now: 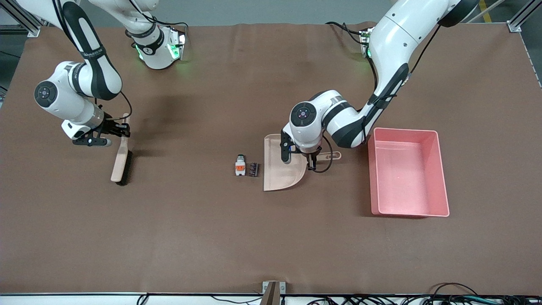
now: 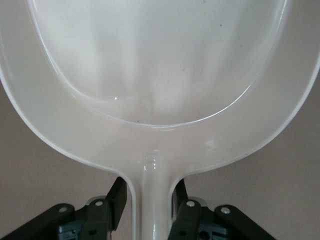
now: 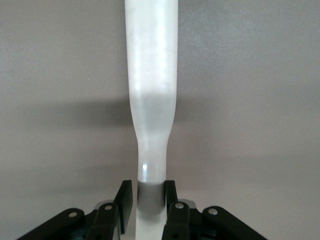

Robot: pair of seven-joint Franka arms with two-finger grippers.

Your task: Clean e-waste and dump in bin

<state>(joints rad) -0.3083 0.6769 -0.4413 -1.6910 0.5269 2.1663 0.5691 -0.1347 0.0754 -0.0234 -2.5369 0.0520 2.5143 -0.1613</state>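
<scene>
The e-waste lies mid-table: a white part with an orange patch [image 1: 240, 165] and, beside it, a dark ridged block [image 1: 253, 169]. Both sit just off the open lip of the beige dustpan [image 1: 279, 167], on its side toward the right arm's end. The dustpan [image 2: 160, 75] lies flat on the table. My left gripper [image 1: 312, 162] [image 2: 150, 189] is part open around the dustpan's handle [image 1: 331, 156]. My right gripper [image 1: 122, 132] [image 3: 149, 192] is closing on the handle of a beige brush [image 1: 120, 163] [image 3: 151, 75] with dark bristles, low over the table. The pink bin [image 1: 440, 169] stands empty.
The bin stands beside the dustpan's handle, toward the left arm's end of the table. The brush is well apart from the e-waste, toward the right arm's end. A brown mat [image 1: 211, 237] covers the table.
</scene>
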